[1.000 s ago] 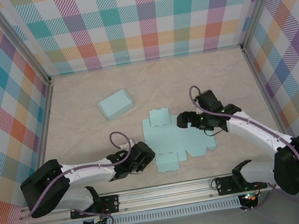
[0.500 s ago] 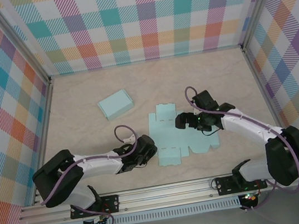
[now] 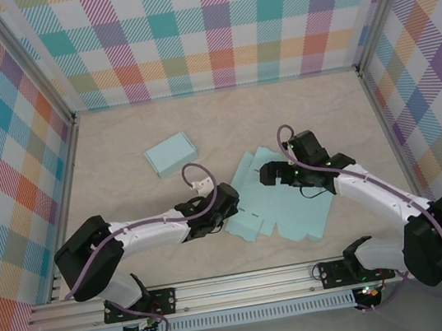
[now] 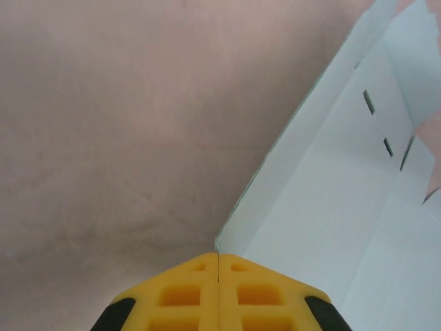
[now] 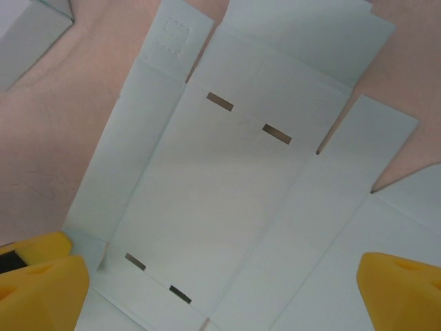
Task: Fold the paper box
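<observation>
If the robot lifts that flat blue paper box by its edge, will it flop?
Probably a bit. The flat paper box looks like thin card, so it likely bends along its creases. The left hand pinches just one edge, so the far flaps may droop. It seems light and could slide on the smooth table.

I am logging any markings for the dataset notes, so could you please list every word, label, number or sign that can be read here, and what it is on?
None: no readable text in any view.
flat paper box: plain pale blue, only cut slots and a faint dashed rectangle on one flap.
folded box: plain, no print.
checked walls: pattern only.
</observation>
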`<state>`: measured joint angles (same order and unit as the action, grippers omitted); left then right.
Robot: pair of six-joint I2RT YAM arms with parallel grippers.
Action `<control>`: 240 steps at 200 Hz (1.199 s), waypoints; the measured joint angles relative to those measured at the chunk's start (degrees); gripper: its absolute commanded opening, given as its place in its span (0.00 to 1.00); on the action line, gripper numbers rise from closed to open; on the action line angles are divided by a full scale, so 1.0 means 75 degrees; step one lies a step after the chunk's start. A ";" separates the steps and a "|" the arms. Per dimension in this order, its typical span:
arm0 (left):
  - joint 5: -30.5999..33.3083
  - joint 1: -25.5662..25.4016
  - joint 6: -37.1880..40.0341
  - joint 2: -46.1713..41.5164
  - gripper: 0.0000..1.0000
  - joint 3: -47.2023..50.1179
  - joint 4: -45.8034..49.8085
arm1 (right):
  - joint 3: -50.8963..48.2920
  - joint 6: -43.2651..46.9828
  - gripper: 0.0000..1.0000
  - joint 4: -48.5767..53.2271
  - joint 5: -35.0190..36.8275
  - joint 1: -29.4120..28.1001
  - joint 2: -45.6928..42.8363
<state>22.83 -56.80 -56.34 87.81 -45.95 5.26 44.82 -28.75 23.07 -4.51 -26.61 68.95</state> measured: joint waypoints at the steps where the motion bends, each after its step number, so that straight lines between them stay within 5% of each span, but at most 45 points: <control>1: 0.0044 0.0000 0.0125 -0.0012 0.00 -0.0020 0.0017 | 0.0000 0.0006 1.00 -0.0006 0.0000 0.0000 -0.0006; 40: 0.0933 0.0140 0.2777 -0.0542 0.00 -0.0087 -0.0026 | 0.0128 0.0201 1.00 -0.0143 0.0038 0.0038 -0.0087; 87: 0.0755 0.0994 0.6158 -0.1781 0.00 0.0562 -0.1049 | 0.0635 0.0618 1.00 -0.0213 -0.0557 0.0455 0.0122; 176: -0.2052 0.1996 1.1138 -0.4185 0.00 0.1309 -0.1647 | 0.1105 0.1550 0.98 -0.0323 -0.1204 0.0769 0.0490; 240: -0.3273 0.2798 1.2808 -0.3369 0.00 0.0487 -0.0717 | 0.1527 0.1629 0.90 -0.0131 -0.1419 0.0848 0.0484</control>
<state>-1.72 -35.81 39.72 62.54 -42.30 -0.12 56.27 -16.53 22.09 -15.16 -20.25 72.58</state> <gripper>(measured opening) 0.050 0.909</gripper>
